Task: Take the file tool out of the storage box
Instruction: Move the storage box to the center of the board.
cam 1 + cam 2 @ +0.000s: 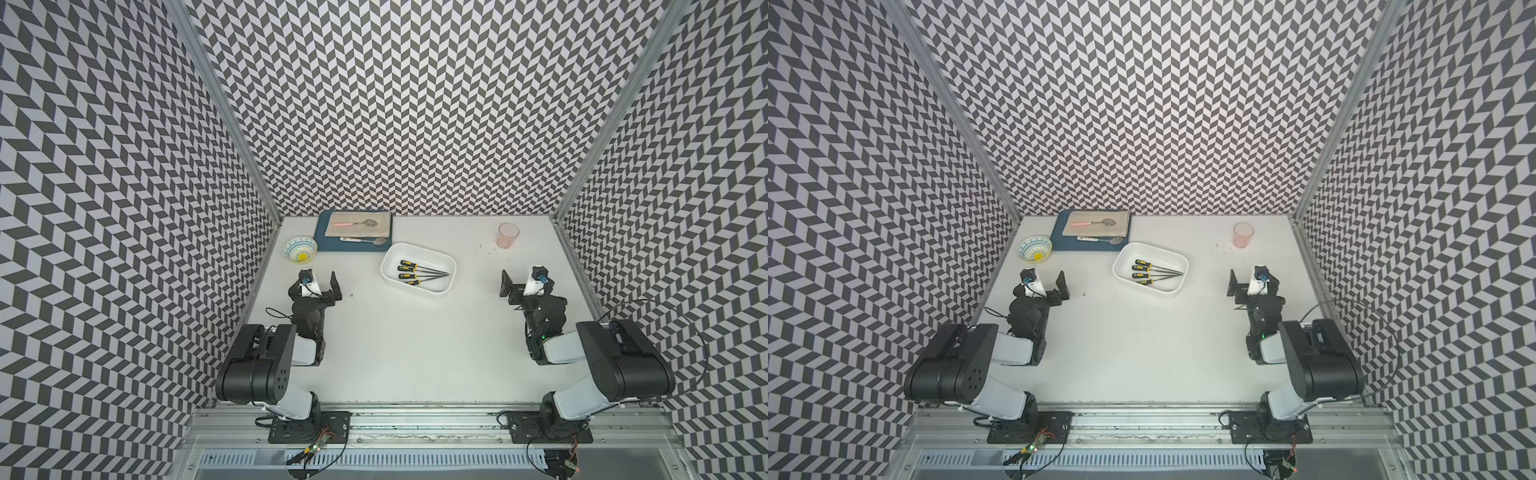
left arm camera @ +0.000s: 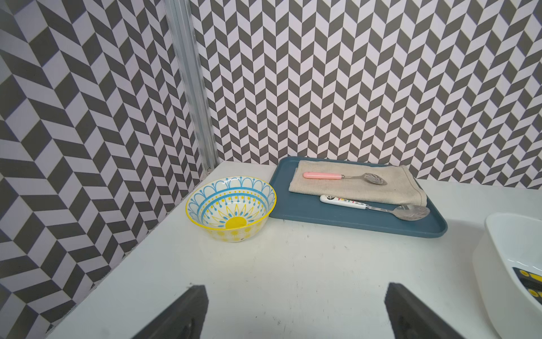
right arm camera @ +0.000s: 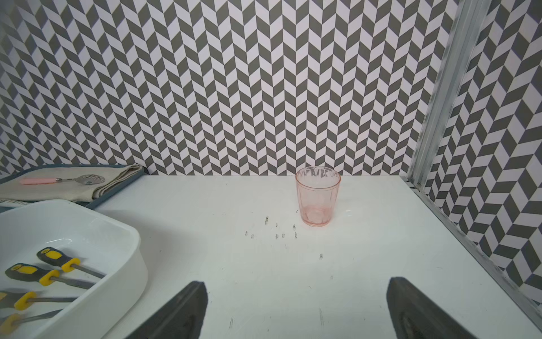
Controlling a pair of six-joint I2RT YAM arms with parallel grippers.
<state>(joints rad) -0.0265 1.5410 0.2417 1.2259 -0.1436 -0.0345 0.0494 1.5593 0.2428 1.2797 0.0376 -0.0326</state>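
Jaws on both sides spread wide, holding nothing, well apart from the box [image 1: 430, 257] mid-tabletop [image 1: 415, 353]. Inside, four files [image 1: 409, 272] packed close: risks pinching two handles at once, or dragging the box along.

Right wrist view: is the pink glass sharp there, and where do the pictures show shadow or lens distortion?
Right wrist view: the pink glass is sharp, wall pattern visible through its rim; the storage box throws a soft shadow on the table. Left wrist view: the bowl is sharp, faintly shadowed beneath. In both top views: even light, side walls splayed by the wide lens.
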